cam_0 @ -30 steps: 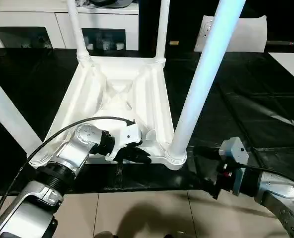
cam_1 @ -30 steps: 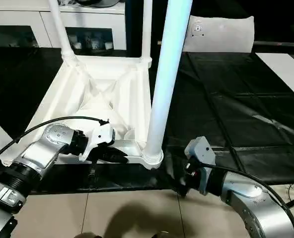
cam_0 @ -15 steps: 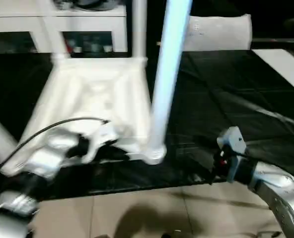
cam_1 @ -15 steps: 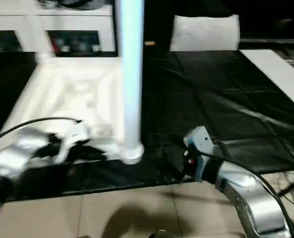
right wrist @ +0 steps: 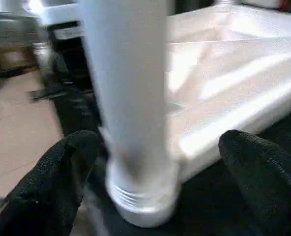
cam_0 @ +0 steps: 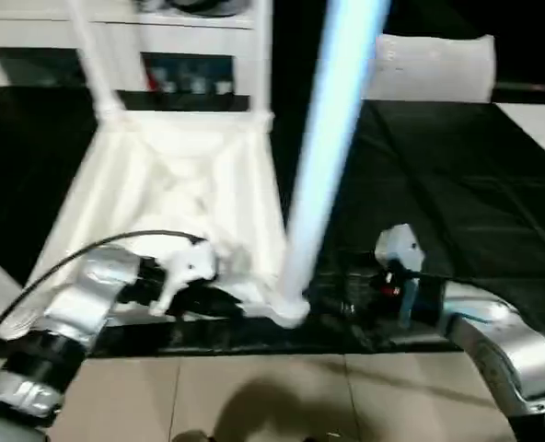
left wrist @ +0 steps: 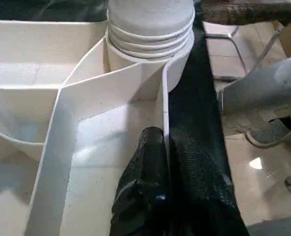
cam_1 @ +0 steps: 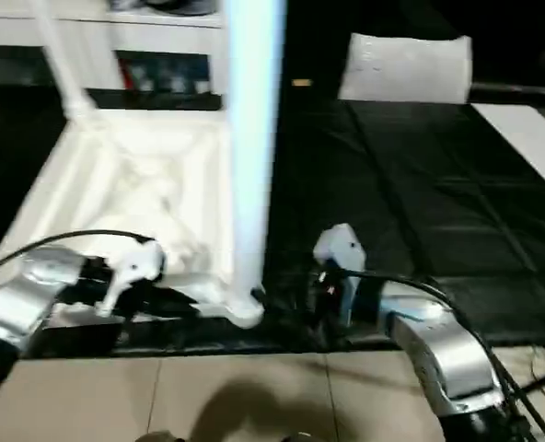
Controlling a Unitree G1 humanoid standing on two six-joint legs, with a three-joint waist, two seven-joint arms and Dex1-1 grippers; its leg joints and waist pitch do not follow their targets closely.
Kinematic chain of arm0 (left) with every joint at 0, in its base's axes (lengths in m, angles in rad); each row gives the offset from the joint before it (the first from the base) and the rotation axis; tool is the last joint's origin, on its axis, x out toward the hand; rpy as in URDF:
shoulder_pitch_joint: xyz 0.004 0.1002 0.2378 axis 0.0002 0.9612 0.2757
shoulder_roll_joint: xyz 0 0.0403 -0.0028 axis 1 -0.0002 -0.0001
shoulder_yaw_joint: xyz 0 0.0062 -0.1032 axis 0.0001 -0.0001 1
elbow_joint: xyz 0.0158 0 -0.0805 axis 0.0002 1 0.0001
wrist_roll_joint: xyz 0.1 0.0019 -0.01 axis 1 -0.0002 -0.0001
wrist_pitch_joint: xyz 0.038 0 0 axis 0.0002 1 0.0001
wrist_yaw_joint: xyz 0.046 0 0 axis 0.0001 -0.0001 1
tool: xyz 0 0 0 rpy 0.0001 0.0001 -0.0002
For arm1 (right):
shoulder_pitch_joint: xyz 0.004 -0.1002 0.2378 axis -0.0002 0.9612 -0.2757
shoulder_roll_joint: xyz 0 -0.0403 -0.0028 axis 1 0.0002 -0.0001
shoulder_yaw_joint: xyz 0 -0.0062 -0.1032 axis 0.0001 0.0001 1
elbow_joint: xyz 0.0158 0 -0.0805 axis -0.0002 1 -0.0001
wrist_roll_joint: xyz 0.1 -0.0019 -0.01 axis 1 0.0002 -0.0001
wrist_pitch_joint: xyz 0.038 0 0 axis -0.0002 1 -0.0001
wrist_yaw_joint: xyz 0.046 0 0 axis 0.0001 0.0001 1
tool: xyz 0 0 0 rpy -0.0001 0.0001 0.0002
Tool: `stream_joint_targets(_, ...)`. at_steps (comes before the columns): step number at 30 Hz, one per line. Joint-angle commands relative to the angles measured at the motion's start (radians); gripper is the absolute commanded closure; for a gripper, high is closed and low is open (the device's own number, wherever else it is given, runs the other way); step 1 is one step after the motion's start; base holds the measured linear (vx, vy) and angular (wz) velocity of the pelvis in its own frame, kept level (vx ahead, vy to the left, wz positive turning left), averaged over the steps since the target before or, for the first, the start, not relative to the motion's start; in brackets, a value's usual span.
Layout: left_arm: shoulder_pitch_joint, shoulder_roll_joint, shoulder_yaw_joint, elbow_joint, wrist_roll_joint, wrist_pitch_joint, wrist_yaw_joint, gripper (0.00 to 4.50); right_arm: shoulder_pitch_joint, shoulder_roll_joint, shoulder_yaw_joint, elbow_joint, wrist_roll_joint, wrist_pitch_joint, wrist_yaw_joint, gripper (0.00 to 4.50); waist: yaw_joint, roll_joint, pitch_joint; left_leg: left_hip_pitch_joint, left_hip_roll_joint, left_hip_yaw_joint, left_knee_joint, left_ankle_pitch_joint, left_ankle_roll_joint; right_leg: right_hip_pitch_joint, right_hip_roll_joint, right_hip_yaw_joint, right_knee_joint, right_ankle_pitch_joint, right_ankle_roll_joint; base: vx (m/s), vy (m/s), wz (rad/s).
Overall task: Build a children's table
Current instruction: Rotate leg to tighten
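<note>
The white children's table (cam_0: 176, 175) lies upside down on a black surface with its legs standing up. Its ribbed underside faces me. The near right leg (cam_0: 332, 138) rises from a corner socket (left wrist: 150, 29) at the front edge. My left gripper (cam_0: 225, 302) is shut on the thin rim wall (left wrist: 164, 113) just beside that socket. My right gripper (right wrist: 155, 172) is open, with its fingers (right wrist: 57, 187) on either side of the leg's ringed base (right wrist: 135, 196), apart from it. Two far legs (cam_0: 260, 55) stand at the back corners.
The black sheet (cam_0: 438, 203) covers the surface to the right of the table. A white cabinet (cam_0: 33, 46) and a white cushion (cam_0: 434, 66) stand behind. Beige floor tiles (cam_0: 254, 396) run along the front edge. A black cable (cam_0: 116, 241) arcs over my left wrist.
The camera has shifted. My right gripper, still open, has moved left, closer to the base of the near right leg. The left gripper keeps its hold on the rim.
</note>
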Motion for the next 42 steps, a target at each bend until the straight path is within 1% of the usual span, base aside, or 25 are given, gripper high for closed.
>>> stream_joint_targets(1, -0.014, -0.024, -0.046, 0.01, 0.008, -0.024, -0.037, 4.5, -0.014, -0.016, 0.004, 0.015, 0.001, -0.017, 0.034, 0.4, -0.004, -0.003, -0.061, 0.007, 0.038, -0.004, -0.072, -0.184, 0.025, 0.043, -0.072, 0.047, -0.076, -0.285, -0.167, 0.0, 0.0, 0.0)
stream_joint_targets(2, -0.025, -0.033, -0.054, 0.02, 0.013, -0.033, -0.048, 4.5, -0.021, -0.024, 0.015, 0.031, -0.006, -0.028, 0.053, 0.69, -0.001, -0.004, -0.059, 0.008, 0.037, -0.003, -0.072, -0.195, 0.023, 0.041, -0.072, 0.047, -0.079, -0.301, -0.165, 0.0, 0.0, 0.0)
stream_joint_targets(3, -0.054, -0.055, -0.074, 0.043, 0.026, -0.054, -0.068, 4.5, -0.039, -0.041, 0.041, 0.073, -0.03, -0.054, 0.097, 0.78, 0.002, -0.004, -0.06, 0.009, 0.037, -0.003, -0.072, -0.204, 0.019, 0.041, -0.074, 0.047, -0.081, -0.32, -0.162, 0.0, 0.0, 0.0)
stream_joint_targets(5, -0.075, -0.071, -0.089, 0.06, 0.033, -0.069, -0.084, 4.5, -0.053, -0.046, 0.052, 0.101, -0.044, -0.072, 0.121, 0.8, 0.007, -0.005, -0.062, 0.013, 0.037, -0.002, -0.071, -0.213, 0.014, 0.038, -0.074, 0.048, -0.084, -0.332, -0.159, 0.0, 0.0, 0.0)
stream_joint_targets(7, -0.097, -0.089, -0.101, 0.081, 0.036, -0.088, -0.098, 4.5, -0.066, -0.046, 0.055, 0.126, -0.049, -0.083, 0.139, 0.95, 0.012, -0.003, -0.062, 0.015, 0.038, -0.003, -0.071, -0.211, 0.012, 0.037, -0.075, 0.048, -0.081, -0.31, -0.168, 0.0, 0.0, 0.0)
stream_joint_targets(8, -0.113, -0.099, -0.111, 0.098, 0.043, -0.104, -0.114, 4.5, -0.076, -0.05, 0.061, 0.145, -0.055, -0.095, 0.154, 1.22, 0.015, 0.001, -0.064, 0.015, 0.038, -0.003, -0.071, -0.21, 0.013, 0.039, -0.075, 0.047, -0.08, -0.3, -0.172, 0.0, 0.0, 0.0)
stream_joint_targets(10, -0.117, -0.101, -0.113, 0.102, 0.046, -0.108, -0.118, 4.5, -0.078, -0.051, 0.063, 0.149, -0.057, -0.099, 0.158, 1.26, 0.017, -0.004, -0.067, 0.01, 0.039, -0.004, -0.072, -0.187, 0.015, 0.045, -0.074, 0.046, -0.073, -0.247, -0.182, 0.0, 0.0, 0.0)
stream_joint_targets(11, -0.131, -0.113, -0.122, 0.12, 0.05, -0.127, -0.141, 4.5, -0.087, -0.053, 0.066, 0.171, -0.062, -0.113, 0.168, 1.3, 0.019, -0.001, -0.068, 0.01, 0.039, -0.004, -0.071, -0.175, 0.018, 0.046, -0.074, 0.045, -0.071, -0.22, -0.187, 0.0, 0.0, 0.0)
stream_joint_targets(12, -0.139, -0.119, -0.127, 0.127, 0.052, -0.136, -0.147, 4.5, -0.092, -0.053, 0.066, 0.183, -0.065, -0.119, 0.172, 1.54, 0.022, 0.0, -0.07, 0.01, 0.039, -0.004, -0.07, -0.168, 0.019, 0.047, -0.074, 0.045, -0.069, -0.204, -0.191, 0.0, 0.0, 0.0)
stream_joint_targets(15, -0.162, -0.138, -0.134, 0.163, 0.061, -0.166, -0.165, 4.5, -0.111, -0.052, 0.071, 0.22, -0.068, -0.136, 0.2, 1.74, 0.03, -0.002, -0.069, 0.008, 0.039, -0.003, -0.07, -0.174, 0.023, 0.049, -0.076, 0.044, -0.07, -0.2, -0.202, 0.0, 0.0, 0.0)
stream_joint_targets(16, -0.166, -0.14, -0.135, 0.17, 0.062, -0.171, -0.168, 4.5, -0.115, -0.051, 0.073, 0.227, -0.069, -0.139, 0.205, 1.74, 0.03, -0.001, -0.069, 0.008, 0.039, -0.003, -0.069, -0.175, 0.022, 0.049, -0.076, 0.044, -0.07, -0.203, -0.202, 0.0, 0.0, 0.0)
stream_joint_targets(18, -0.177, -0.148, -0.136, 0.189, 0.065, -0.185, -0.176, 4.5, -0.125, -0.045, 0.077, 0.249, -0.075, -0.153, 0.221, 2.07, 0.031, -0.002, -0.069, 0.007, 0.039, -0.003, -0.07, -0.186, 0.019, 0.051, -0.077, 0.043, -0.071, -0.218, -0.199, 0.0, 0.0, 0.0)
stream_joint_targets(22, -0.188, -0.157, -0.139, 0.206, 0.072, -0.197, -0.184, 4.5, -0.141, -0.035, 0.097, 0.276, -0.079, -0.162, 0.246, 2.27, 0.025, -0.007, -0.068, 0.004, 0.039, -0.005, -0.071, -0.191, 0.018, 0.053, -0.078, 0.042, -0.074, -0.249, -0.189, 0.0, 0.0, 0.0)
stream_joint_targets(25, -0.199, -0.165, -0.132, 0.228, 0.077, -0.205, -0.171, 4.5, -0.144, -0.034, 0.105, 0.282, -0.077, -0.162, 0.258, 2.46, 0.024, -0.004, -0.068, 0.006, 0.039, -0.005, -0.071, -0.19, 0.019, 0.051, -0.076, 0.042, -0.074, -0.253, -0.189, 0.0, 0.0, 0.0)
stream_joint_targets(28, -0.206, -0.175, -0.113, 0.245, 0.073, -0.189, -0.14, 4.5, -0.142, -0.033, 0.104, 0.276, -0.066, -0.144, 0.264, 2.52, 0.025, -0.004, -0.066, 0.008, 0.04, -0.005, -0.072, -0.201, 0.018, 0.05, -0.077, 0.042, -0.077, -0.265, -0.191, 0.0, 0.0, 0.0)
stream_joint_targets(31, -0.21, -0.183, -0.082, 0.263, 0.067, -0.144, -0.072, 4.5, -0.115, -0.022, 0.08, 0.241, -0.034, -0.091, 0.242, 2.55, 0.025, 0.0, -0.062, 0.011, 0.04, -0.005, -0.073, -0.221, 0.015, 0.047, -0.075, 0.043, -0.08, -0.291, -0.187, 0.0, 0.0, 0.0)
stream_joint_targets(32, -0.209, -0.186, -0.07, 0.266, 0.069, -0.129, -0.048, 4.5, -0.104, -0.012, 0.067, 0.229, -0.024, -0.066, 0.215, 2.55, 0.026, -0.002, -0.06, 0.013, 0.04, -0.004, -0.074, -0.231, 0.013, 0.045, -0.075, 0.043, -0.084, -0.311, -0.183, 0.0, 0.0, 0.0)
stream_joint_targets(33, -0.205, -0.194, -0.053, 0.259, 0.062, -0.089, -0.016, 4.5, -0.089, 0.008, 0.054, 0.213, -0.023, -0.038, 0.163, 2.55, 0.027, 0.001, -0.059, 0.014, 0.04, -0.005, -0.074, -0.237, 0.011, 0.044, -0.077, 0.044, -0.085, -0.322, -0.181, 0.0, 0.0, 0.0)
stream_joint_targets(34, -0.202, -0.204, -0.035, 0.251, 0.058, -0.045, 0.024, 4.5, -0.072, 0.033, 0.048, 0.2, -0.035, -0.015, 0.099, 2.55, 0.024, 0.001, -0.058, 0.01, 0.038, -0.009, -0.078, -0.239, 0.004, 0.047, -0.076, 0.042, -0.085, -0.341, -0.171, 0.0, 0.0, 0.0)
stream_joint_targets(35, -0.201, -0.214, -0.019, 0.244, 0.053, -0.01, 0.058, 4.5, -0.06, 0.054, 0.045, 0.19, -0.049, 0.003, 0.046, 2.55, 0.021, -0.001, -0.057, 0.01, 0.038, -0.009, -0.079, -0.25, -0.004, 0.044, -0.077, 0.041, -0.089, -0.371, -0.158, 0.0, 0.0, 0.0)
stream_joint_targets(37, -0.205, -0.252, 0.024, 0.234, 0.028, 0.065, 0.139, 4.5, -0.04, 0.111, 0.052, 0.174, -0.085, 0.041, -0.065, 2.55, 0.012, -0.001, -0.053, 0.01, 0.034, -0.01, -0.08, -0.265, -0.018, 0.04, -0.075, 0.04, -0.094, -0.421, -0.14, 0.0, 0.0, 0.0)
stream_joint_targets(39, -0.211, -0.278, 0.04, 0.229, 0.031, 0.098, 0.203, 4.5, -0.04, 0.172, 0.046, 0.177, -0.097, 0.075, -0.153, 2.55, -0.002, -0.004, -0.051, 0.004, 0.03, -0.015, -0.082, -0.277, -0.017, 0.044, -0.077, 0.035, -0.102, -0.491, -0.112, 0.0, 0.0, 0.0)
stream_joint_targets(40, -0.214, -0.29, 0.044, 0.23, 0.038, 0.108, 0.233, 4.5, -0.045, 0.203, 0.04, 0.184, -0.1, 0.088, -0.194, 2.55, -0.012, -0.004, -0.046, 0.001, 0.027, -0.016, -0.083, -0.29, -0.018, 0.038, -0.074, 0.033, -0.108, -0.543, -0.09, 0.0, 0.0, 0.0)
stream_joint_targets(41, -0.217, -0.303, 0.048, 0.231, 0.045, 0.12, 0.266, 4.5, -0.05, 0.239, 0.032, 0.189, -0.105, 0.105, -0.241, 2.55, -0.022, -0.006, -0.047, 0.006, 0.022, -0.018, -0.078, -0.309, -0.02, 0.034, -0.077, 0.029, -0.119, -0.61, -0.066, 0.0, 0.0, 0.0)
stream_joint_targets(42, -0.221, -0.327, 0.054, 0.235, 0.051, 0.134, 0.312, 4.5, -0.064, 0.294, 0.021, 0.207, -0.112, 0.117, -0.309, 2.55, -0.025, -0.006, -0.049, 0.007, 0.021, -0.019, -0.077, -0.304, -0.017, 0.034, -0.079, 0.029, -0.121, -0.623, -0.061, 0.0, 0.0, 0.0)
